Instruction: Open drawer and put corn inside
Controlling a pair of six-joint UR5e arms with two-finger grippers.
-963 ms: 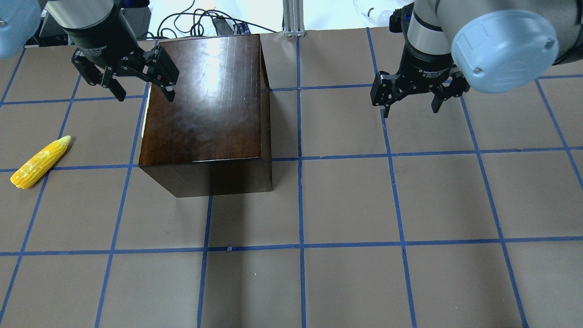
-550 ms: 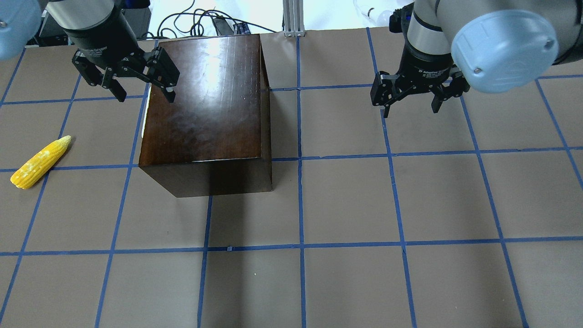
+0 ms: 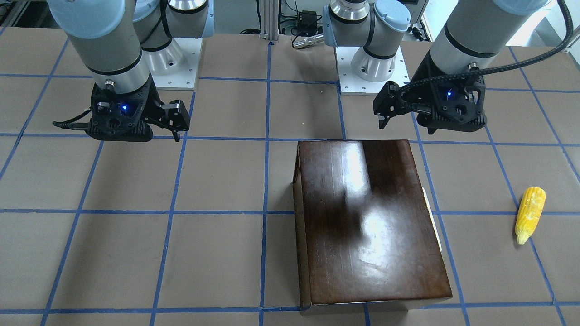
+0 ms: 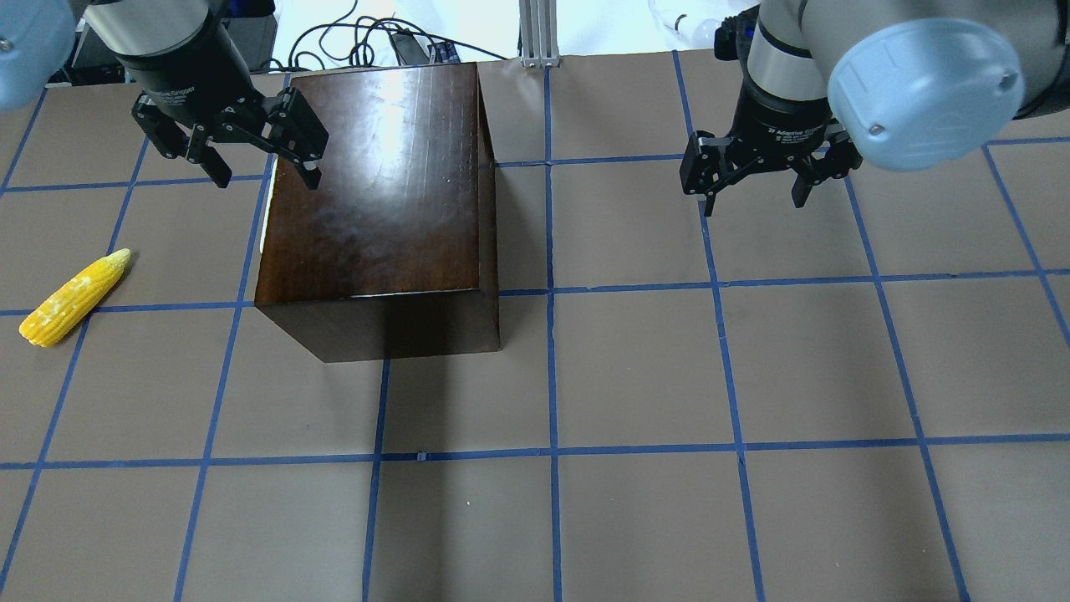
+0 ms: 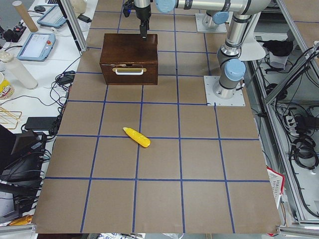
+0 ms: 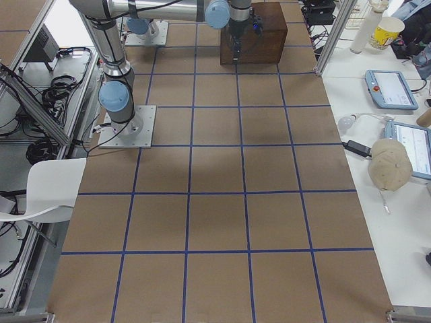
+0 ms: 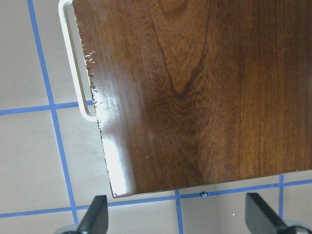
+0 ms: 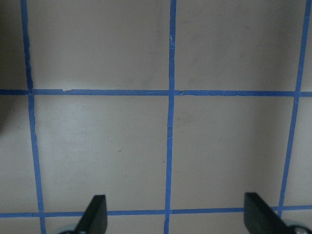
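**Left gripper over the handle-side corner of a closed box**

Since a second ago, the left gripper (image 4: 267, 180) has stayed where it was. The right gripper (image 4: 752, 203), the corn (image 4: 73, 298) and the dark brown wooden box (image 4: 376, 192) lie as they did.

We see the left gripper hanging above the box's handle-side edge, by the corner nearer the robot's bases. Its jaws are spread wide and carry nothing. In its wrist view the two fingertips (image 7: 95, 214) flank that corner.

The drawer (image 5: 128, 74) sits fully pushed in, its front flush with the box. Its whitish handle (image 7: 73, 63) faces the robot's left.

The corn rests on the brown table (image 4: 669, 376), well apart from the box on the handle side. Its paler tip points toward the box.

The right gripper hovers over bare table crossed by blue tape lines (image 8: 169, 122), well away from the box. It too is wide apart and empty.
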